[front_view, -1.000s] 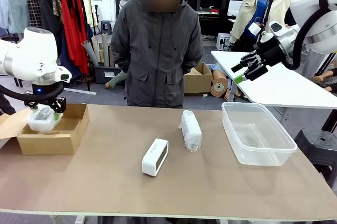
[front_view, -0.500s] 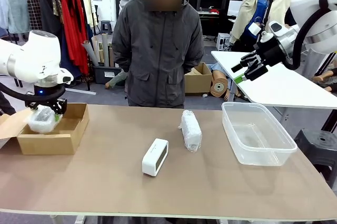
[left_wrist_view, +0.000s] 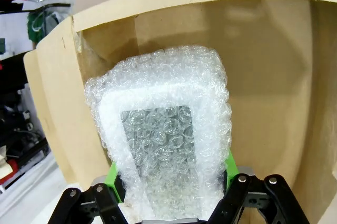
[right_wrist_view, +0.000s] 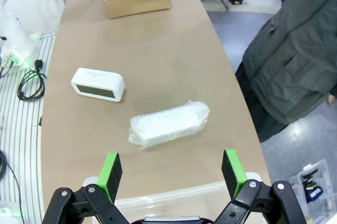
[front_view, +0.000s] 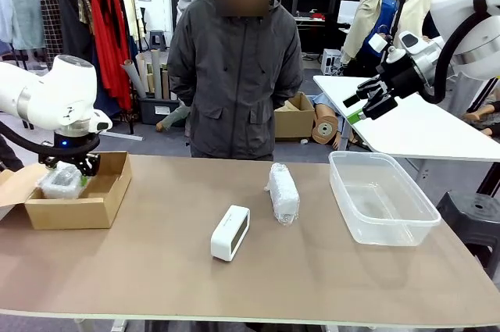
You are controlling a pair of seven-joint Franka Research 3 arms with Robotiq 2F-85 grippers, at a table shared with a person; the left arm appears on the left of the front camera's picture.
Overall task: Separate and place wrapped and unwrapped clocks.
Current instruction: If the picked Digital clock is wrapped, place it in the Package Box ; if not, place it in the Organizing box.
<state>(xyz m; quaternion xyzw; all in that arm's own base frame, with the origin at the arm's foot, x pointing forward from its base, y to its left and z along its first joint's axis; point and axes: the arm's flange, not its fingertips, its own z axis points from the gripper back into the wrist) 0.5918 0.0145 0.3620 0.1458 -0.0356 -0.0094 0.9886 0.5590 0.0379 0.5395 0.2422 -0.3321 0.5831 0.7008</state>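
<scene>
The left hand (front_view: 70, 166) is clamped on a wrapped clock (front_view: 61, 181), its green pads (left_wrist_view: 113, 175) pressed to either side of the bubble film. It holds the clock down inside the open cardboard box (front_view: 74, 211) at the desk's (front_view: 156, 285) left edge. A second wrapped clock (front_view: 283, 191) lies near the middle of the desk. The bare clock (front_view: 230, 232) sits just toward the near edge from it, apart; any print on it is too small to read. A clear tub (front_view: 394, 232) stands by the right edge. The right hand (front_view: 353, 111) hangs high above the far right corner, fingers apart, holding nothing.
</scene>
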